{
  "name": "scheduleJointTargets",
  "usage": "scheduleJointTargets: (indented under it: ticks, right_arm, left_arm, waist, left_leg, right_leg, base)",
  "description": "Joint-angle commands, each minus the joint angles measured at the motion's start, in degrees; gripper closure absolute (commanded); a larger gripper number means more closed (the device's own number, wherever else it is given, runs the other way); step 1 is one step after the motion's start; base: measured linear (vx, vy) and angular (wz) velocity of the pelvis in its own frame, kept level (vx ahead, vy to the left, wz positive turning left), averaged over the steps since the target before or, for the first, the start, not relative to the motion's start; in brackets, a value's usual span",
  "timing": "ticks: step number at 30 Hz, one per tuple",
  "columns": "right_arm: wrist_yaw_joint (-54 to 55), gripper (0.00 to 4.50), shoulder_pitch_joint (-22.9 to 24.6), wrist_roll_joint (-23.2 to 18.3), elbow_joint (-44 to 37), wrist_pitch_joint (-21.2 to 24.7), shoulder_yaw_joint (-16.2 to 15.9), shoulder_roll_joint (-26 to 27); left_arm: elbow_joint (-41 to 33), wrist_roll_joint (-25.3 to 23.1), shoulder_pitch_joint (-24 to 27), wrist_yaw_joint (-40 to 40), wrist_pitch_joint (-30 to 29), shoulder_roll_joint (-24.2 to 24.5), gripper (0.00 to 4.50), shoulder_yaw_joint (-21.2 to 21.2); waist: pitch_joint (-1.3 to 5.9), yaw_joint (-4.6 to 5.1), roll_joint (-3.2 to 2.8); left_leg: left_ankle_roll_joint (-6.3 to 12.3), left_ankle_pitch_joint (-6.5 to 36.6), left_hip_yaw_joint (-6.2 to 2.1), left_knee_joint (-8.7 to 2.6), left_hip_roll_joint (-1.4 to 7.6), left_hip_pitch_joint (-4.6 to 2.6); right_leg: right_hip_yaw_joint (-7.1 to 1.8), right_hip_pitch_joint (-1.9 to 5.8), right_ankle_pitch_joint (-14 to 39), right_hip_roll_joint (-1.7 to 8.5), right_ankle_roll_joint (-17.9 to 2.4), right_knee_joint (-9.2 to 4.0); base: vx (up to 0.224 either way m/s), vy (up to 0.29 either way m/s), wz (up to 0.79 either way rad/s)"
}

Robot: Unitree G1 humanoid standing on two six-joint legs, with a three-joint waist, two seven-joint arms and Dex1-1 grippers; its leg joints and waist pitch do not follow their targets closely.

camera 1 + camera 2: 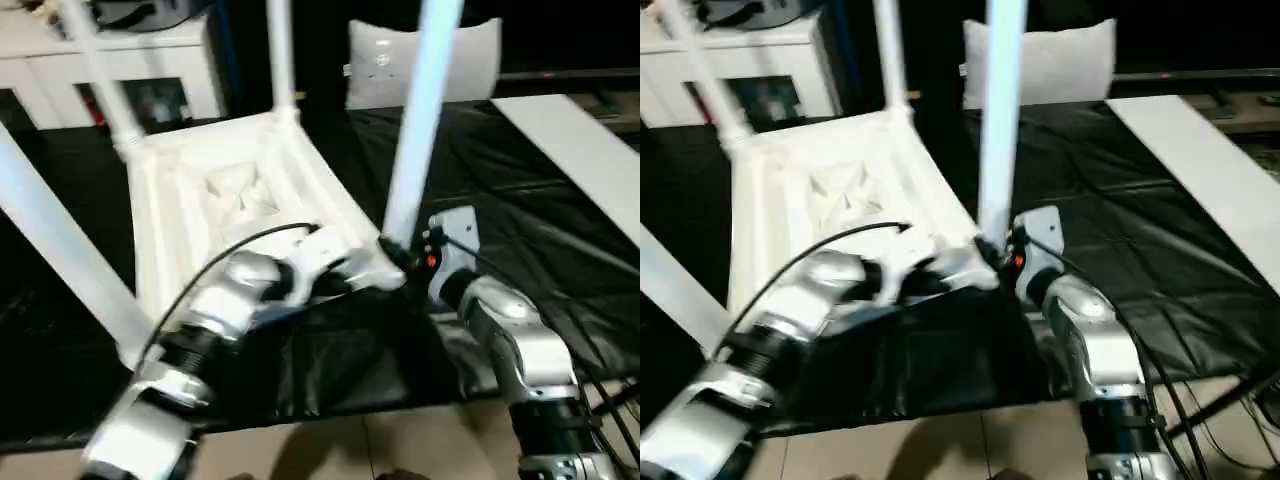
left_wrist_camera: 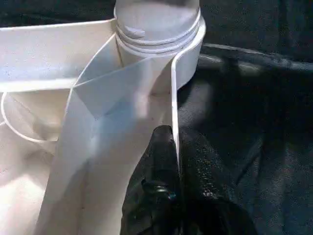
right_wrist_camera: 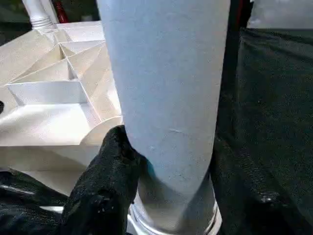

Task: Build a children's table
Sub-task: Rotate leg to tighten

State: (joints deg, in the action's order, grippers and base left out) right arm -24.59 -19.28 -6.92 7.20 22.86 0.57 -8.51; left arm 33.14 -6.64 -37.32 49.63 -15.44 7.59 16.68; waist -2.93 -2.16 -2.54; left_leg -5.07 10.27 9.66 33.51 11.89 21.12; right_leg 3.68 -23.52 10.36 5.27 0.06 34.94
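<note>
- The left gripper (image 2: 176, 166) is pinched tight on the thin near-right rim of the children's table (image 1: 230, 190), which lies upside down on the black-covered surface (image 1: 520, 230).
- The right gripper (image 3: 161, 171) stands about half open around the base of the near-right leg (image 1: 415, 120), one finger (image 3: 110, 171) touching it.
- Beyond stands a white cabinet (image 1: 60, 60).

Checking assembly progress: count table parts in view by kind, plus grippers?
Tabletop, upside down: 1
Legs standing in its corner sockets: 4 ()
Grippers: 2: left gripper pinching the tabletop's rim, right gripper around the near-right leg
Total: 7
</note>
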Motion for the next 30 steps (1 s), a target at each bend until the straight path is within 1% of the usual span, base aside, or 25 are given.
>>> scheduleJointTargets:
  ticks: [1,2,3,4,5,7,8,9,10,12,13,14,15,16,17,18,20,21,22,23,25,26,27,28,30]
  right_arm:
    - [-0.93,1.83,0.07,-0.41,0.12,-0.54,-3.16,1.42]
    - [-1.02,1.83,0.31,-0.96,-0.01,-1.01,-2.84,1.45]
    - [-3.29,1.79,0.80,-2.29,0.08,-2.77,-2.38,0.33]
    - [-4.44,1.79,0.83,-3.03,0.63,-3.81,-1.59,-0.50]
    - [-5.12,1.66,0.78,-3.50,1.07,-4.39,-1.02,-1.03]
    - [-8.85,1.43,0.56,-4.54,1.98,-5.44,-0.38,-2.98]
    - [-10.29,1.43,0.52,-4.80,2.11,-5.55,-0.35,-3.77]
    - [-13.62,1.27,0.50,-5.27,2.23,-5.74,-0.29,-5.37]
    - [-15.95,1.13,0.54,-5.58,2.18,-5.83,-0.47,-6.67]
    - [-20.52,0.98,0.66,-6.07,1.98,-5.72,-1.23,-9.37]
    - [-25.04,0.92,0.84,-6.56,1.91,-6.12,-2.06,-12.09]
    - [-27.75,0.82,0.93,-7.18,1.79,-5.95,-2.48,-13.53]
    - [-27.75,0.70,0.93,-7.18,1.79,-5.95,-2.48,-13.53]
    - [-31.57,0.61,0.99,-8.17,1.73,-5.76,-3.27,-15.62]
    - [-33.37,0.61,1.02,-8.60,1.65,-5.70,-3.72,-16.59]
    - [-38.08,0.61,1.09,-9.92,1.26,-5.19,-4.66,-18.71]
    - [-40.30,0.61,1.00,-10.31,1.21,-5.29,-5.19,-19.65]
    - [-43.13,0.61,0.80,-10.90,1.30,-5.12,-5.72,-20.55]
    - [-44.22,0.61,0.74,-11.09,1.33,-5.00,-6.07,-20.86]
    - [-45.92,0.61,0.65,-11.33,1.43,-4.96,-6.66,-21.37]
    - [-48.40,0.87,0.57,-11.11,1.82,-5.77,-8.00,-22.15]
    - [-49.24,0.98,0.49,-11.04,2.06,-6.14,-8.42,-22.39]
    - [-50.25,0.98,0.29,-11.19,2.39,-6.27,-8.94,-22.58]
    - [-50.95,1.07,0.08,-11.26,2.65,-6.38,-9.39,-22.68]
    - [-52.15,1.39,-0.20,-11.47,2.85,-6.14,-9.94,-22.78]
  left_arm:
    - [-3.70,1.04,-0.35,0.15,1.26,-2.00,4.50,0.77]
    - [-3.88,0.91,-0.29,0.25,1.46,-1.59,4.50,0.82]
    - [-3.47,0.99,-0.38,1.13,3.00,-0.26,4.50,0.75]
    - [-2.96,0.99,-0.38,1.79,4.64,0.63,4.50,0.76]
    - [-2.57,0.98,-0.42,2.21,5.75,1.18,4.50,0.77]
    - [-1.99,1.30,-0.24,4.34,7.18,2.46,4.50,0.91]
    - [-1.76,1.38,-0.19,5.21,7.84,2.94,4.50,1.01]
    - [-1.43,1.70,-0.03,7.07,8.84,3.96,4.50,1.20]
    - [-1.15,1.95,0.01,8.46,9.37,4.65,4.50,1.30]
    - [-0.89,2.60,0.20,12.05,10.98,6.00,4.50,1.64]
    - [-0.55,3.10,0.28,15.36,11.95,7.32,4.50,2.09]
    - [-0.22,3.33,0.24,17.36,13.40,8.10,4.50,2.49]
    - [-0.22,3.33,0.24,17.36,13.40,8.10,4.50,2.49]
    - [0.50,3.58,0.04,19.87,15.22,9.17,4.50,3.06]
    - [0.90,3.61,-0.10,20.93,15.85,9.69,4.50,3.32]
    - [1.72,3.59,-0.49,24.63,18.01,11.23,4.50,4.30]
    - [2.18,3.61,-0.75,26.42,18.87,11.96,4.50,4.67]
    - [2.84,3.80,-1.11,28.68,20.28,12.68,4.50,5.01]
    - [3.02,3.83,-1.23,29.59,20.83,12.99,4.50,5.22]
    - [3.31,3.86,-1.43,31.00,21.66,13.46,4.50,5.56]
    - [3.39,3.82,-1.68,33.46,23.13,14.30,4.50,6.37]
    - [3.55,3.87,-1.79,34.42,23.76,14.54,4.50,6.57]
    - [3.51,3.95,-1.90,35.95,24.42,14.83,4.50,6.93]
    - [3.41,3.94,-1.97,37.10,25.01,15.07,4.50,7.31]
    - [3.34,4.06,-2.03,38.59,25.72,15.22,4.50,7.70]
  waist:
    - [4.21,-0.43,0.86]
    - [4.19,-0.41,0.87]
    - [4.07,-0.40,0.67]
    - [4.05,-0.39,0.74]
    - [4.02,-0.45,0.50]
    - [4.02,-0.37,0.61]
    - [4.02,-0.37,0.61]
    - [4.05,-0.50,0.56]
    - [4.04,-0.48,0.69]
    - [4.08,-0.77,0.57]
    - [4.11,-1.01,0.66]
    - [4.13,-1.33,0.65]
    - [4.15,-1.52,0.65]
    - [4.14,-1.80,0.56]
    - [4.14,-1.82,0.62]
    - [4.11,-1.97,0.57]
    - [4.07,-2.39,0.51]
    - [4.05,-2.88,0.45]
    - [4.06,-3.08,0.40]
    - [4.08,-3.20,0.61]
    - [4.04,-3.43,0.50]
    - [4.07,-3.55,0.75]
    - [4.09,-3.75,0.61]
    - [4.12,-3.84,0.87]
    - [4.13,-4.09,0.74]
  left_leg:
    - [4.04,6.54,0.33,-3.16,0.08,0.23]
    - [4.13,6.80,0.34,-3.14,0.09,0.23]
    - [4.03,8.36,0.35,-3.22,0.10,0.10]
    - [3.91,9.27,0.35,-3.26,0.13,0.05]
    - [3.82,9.78,0.28,-3.30,0.15,0.00]
    - [3.78,10.55,0.30,-3.29,0.19,0.07]
    - [3.78,10.55,0.30,-3.29,0.19,0.07]
    - [4.02,10.53,0.29,-3.24,0.25,0.00]
    - [4.21,10.44,0.32,-3.23,0.21,0.05]
    - [4.47,9.96,0.34,-3.16,0.36,-0.05]
    - [4.68,9.85,0.37,-3.13,0.39,-0.09]
    - [5.05,9.59,0.37,-3.09,0.40,-0.10]
    - [5.26,9.32,0.44,-3.04,0.53,-0.15]
    - [5.41,9.46,0.40,-3.01,0.47,-0.16]
    - [5.39,9.60,0.41,-3.05,0.58,-0.13]
    - [5.33,9.51,0.40,-3.05,0.59,-0.13]
    - [5.34,10.27,0.50,-3.06,0.79,-0.25]
    - [5.00,11.02,0.54,-3.08,0.83,-0.44]
    - [4.80,11.25,0.54,-3.10,0.90,-0.54]
    - [4.56,11.45,0.51,-3.15,0.87,-0.48]
    - [4.28,11.43,0.48,-3.23,1.01,-0.49]
    - [4.09,11.57,0.50,-3.25,1.02,-0.52]
    - [3.97,11.32,0.49,-3.25,1.05,-0.51]
    - [4.01,11.10,0.51,-3.21,1.02,-0.51]
    - [3.95,10.63,0.53,-3.21,1.02,-0.46]
  right_leg:
    - [-1.95,3.80,5.69,1.89,-12.95,-4.01]
    - [-1.95,3.80,5.76,1.88,-12.98,-4.04]
    - [-1.90,3.71,7.48,1.91,-12.78,-4.31]
    - [-1.90,3.74,8.45,1.91,-12.60,-4.38]
    - [-1.88,3.76,9.13,1.98,-12.50,-4.46]
    - [-1.89,3.77,9.70,1.97,-12.45,-4.47]
    - [-1.89,3.77,9.70,1.97,-12.45,-4.47]
    - [-1.91,3.72,9.17,1.97,-12.60,-4.42]
    - [-1.89,3.78,8.87,1.88,-12.69,-4.40]
    - [-1.95,3.66,7.86,1.94,-13.23,-4.24]
    - [-1.95,3.73,7.30,1.96,-13.61,-4.14]
    - [-1.98,3.81,6.80,1.99,-13.88,-4.07]
    - [-2.04,3.72,5.95,2.00,-14.21,-3.89]
    - [-1.92,3.72,6.02,2.00,-14.42,-3.90]
    - [-1.91,3.79,6.05,1.99,-14.46,-3.82]
    - [-1.88,3.75,6.18,2.03,-14.43,-3.82]
    - [-1.91,3.65,7.13,2.09,-14.52,-3.84]
    - [-1.88,3.48,8.03,2.11,-14.57,-3.92]
    - [-1.92,3.41,8.32,2.18,-14.61,-3.92]
    - [-1.91,3.53,8.61,2.18,-14.68,-3.86]
    - [-1.94,3.40,8.66,2.24,-14.62,-3.81]
    - [-1.96,3.41,8.85,2.28,-14.61,-3.83]
    - [-1.99,3.38,8.91,2.35,-14.61,-3.75]
    - [-1.99,3.41,8.89,2.33,-14.55,-3.77]
    - [-2.03,3.39,8.97,2.39,-14.45,-3.70]
  base:
    - [0.000,0.000,0.00]
    - [0.000,0.000,0.00]
    - [0.000,0.000,0.00]
    - [0.000,0.000,0.00]
    - [0.000,0.000,0.00]
    - [0.000,0.000,0.00]
    - [0.000,0.000,0.00]
    - [0.000,0.000,0.00]
    - [0.000,0.000,0.00]
    - [0.000,0.000,0.00]
    - [0.000,0.000,0.00]
    - [0.000,0.000,0.00]
    - [0.000,0.000,0.00]
    - [0.000,0.000,0.00]
    - [0.000,0.000,0.00]
    - [0.000,0.000,0.00]
    - [0.000,0.000,0.00]
    - [0.000,0.000,0.00]
    - [0.000,0.000,0.00]
    - [0.000,0.000,0.00]
    - [0.000,0.000,0.00]
    - [0.000,0.000,0.00]
    - [0.000,0.000,0.00]
    - [0.000,0.000,0.00]
    - [0.000,0.000,0.00]
